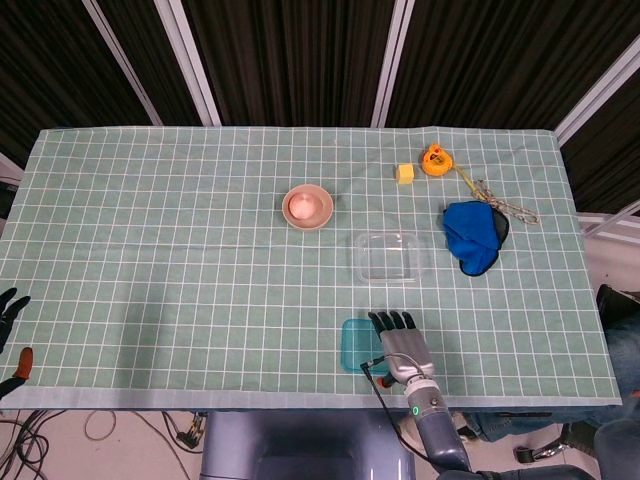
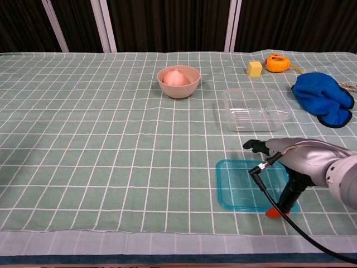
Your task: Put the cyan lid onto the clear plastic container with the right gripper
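- While the green checked tablecloth (image 1: 180,250) is covering the whole table, everything else is sitting toward its right half.
- Right hand (image 1: 400,340) is hovering flat over the right part of the cyan lid (image 2: 240,184) — fingers stretched forward and apart, thumb pointing down to the lid's near edge; it is gripping nothing.
- Cyan lid is lying flat near the front edge, well apart from the clear plastic container (image 2: 256,108), which is standing open behind it.
- Blue cloth (image 2: 323,97) is lying bunched right of the container.
- Beige bowl (image 2: 178,81) is holding something pale pink.
- Left hand (image 1: 12,312) is showing only at the frame's left edge — cannot tell its state.
- Orange tape measure (image 2: 276,61) and yellow block (image 2: 255,68) are sitting just beside each other at the back.
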Tool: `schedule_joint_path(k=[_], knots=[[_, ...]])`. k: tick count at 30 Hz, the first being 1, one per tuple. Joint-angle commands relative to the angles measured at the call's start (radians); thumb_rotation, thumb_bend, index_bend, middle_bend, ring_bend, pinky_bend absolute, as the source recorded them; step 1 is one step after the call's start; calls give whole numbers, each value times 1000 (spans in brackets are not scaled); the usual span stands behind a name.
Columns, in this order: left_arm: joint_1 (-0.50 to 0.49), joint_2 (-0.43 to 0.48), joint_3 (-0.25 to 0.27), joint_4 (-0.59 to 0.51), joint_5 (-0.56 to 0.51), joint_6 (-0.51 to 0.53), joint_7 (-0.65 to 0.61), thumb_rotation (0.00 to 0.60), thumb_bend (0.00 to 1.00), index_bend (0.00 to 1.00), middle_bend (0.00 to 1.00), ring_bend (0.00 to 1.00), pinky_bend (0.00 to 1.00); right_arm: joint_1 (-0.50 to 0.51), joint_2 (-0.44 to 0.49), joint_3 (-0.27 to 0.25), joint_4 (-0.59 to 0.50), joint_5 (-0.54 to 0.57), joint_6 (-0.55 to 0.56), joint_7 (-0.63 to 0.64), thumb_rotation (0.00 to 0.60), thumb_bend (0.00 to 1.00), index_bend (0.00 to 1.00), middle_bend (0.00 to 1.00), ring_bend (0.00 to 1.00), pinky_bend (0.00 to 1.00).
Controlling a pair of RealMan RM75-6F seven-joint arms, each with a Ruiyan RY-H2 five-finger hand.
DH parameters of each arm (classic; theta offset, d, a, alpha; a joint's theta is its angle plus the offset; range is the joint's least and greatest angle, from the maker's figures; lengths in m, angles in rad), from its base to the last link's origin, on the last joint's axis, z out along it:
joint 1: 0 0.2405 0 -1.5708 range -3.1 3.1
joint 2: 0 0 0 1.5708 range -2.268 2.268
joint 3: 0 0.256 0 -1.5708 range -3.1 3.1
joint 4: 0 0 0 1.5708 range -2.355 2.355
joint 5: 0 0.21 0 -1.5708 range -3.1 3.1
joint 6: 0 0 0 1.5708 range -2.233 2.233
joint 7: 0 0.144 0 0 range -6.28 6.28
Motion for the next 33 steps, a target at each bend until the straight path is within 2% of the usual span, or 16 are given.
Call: schedule_joint_path(k=[1,33], knots=[[0,0,0,0,-1,0,0,600,522,87,0,0,0,5,-12,2,7,6,4,-2,600,149,0,125,0,0],[1,1,-2,-4,-9,-4,-1,600,522,87,0,0,0,37,-81,15,67,42,34,-19,600,150,0,139,0,0]])
